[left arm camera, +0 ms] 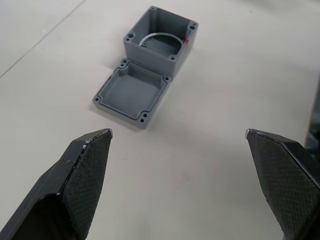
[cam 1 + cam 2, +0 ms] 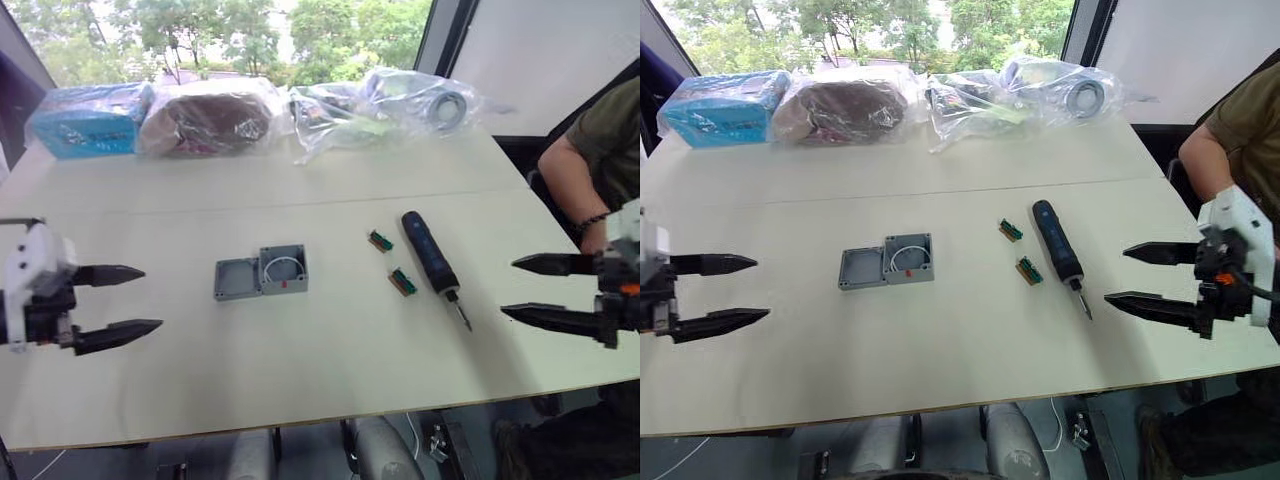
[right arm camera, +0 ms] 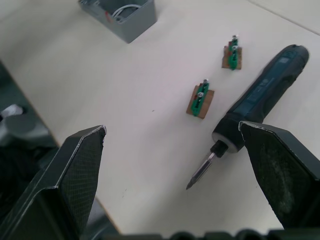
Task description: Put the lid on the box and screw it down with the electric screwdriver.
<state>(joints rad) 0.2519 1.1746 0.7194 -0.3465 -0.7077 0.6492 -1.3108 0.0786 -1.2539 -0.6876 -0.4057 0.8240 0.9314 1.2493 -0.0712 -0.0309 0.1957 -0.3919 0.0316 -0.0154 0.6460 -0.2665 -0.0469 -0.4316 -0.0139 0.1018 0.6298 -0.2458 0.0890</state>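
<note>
The grey box [image 2: 284, 268] stands open-topped mid-table with a white wire curled inside and a red mark on its side. The flat grey lid [image 2: 237, 279] lies rim-up, touching the box's left side. To the right lies the dark blue electric screwdriver [image 2: 432, 262], its bit pointing toward the table's front edge. My left gripper [image 2: 118, 304] hovers open at the left, well apart from the lid. My right gripper [image 2: 535, 288] is open at the right, just beyond the screwdriver's bit. The left wrist view shows the lid [image 1: 131, 93] and the box [image 1: 160, 43] ahead of my open fingers.
Two small green-brown connector blocks [image 2: 380, 240] [image 2: 403, 282] lie left of the screwdriver. Plastic-wrapped packages [image 2: 205, 115] line the table's far edge. A person's arm [image 2: 590, 160] is at the right beside the table. The table's front edge [image 2: 300, 420] runs close below the grippers.
</note>
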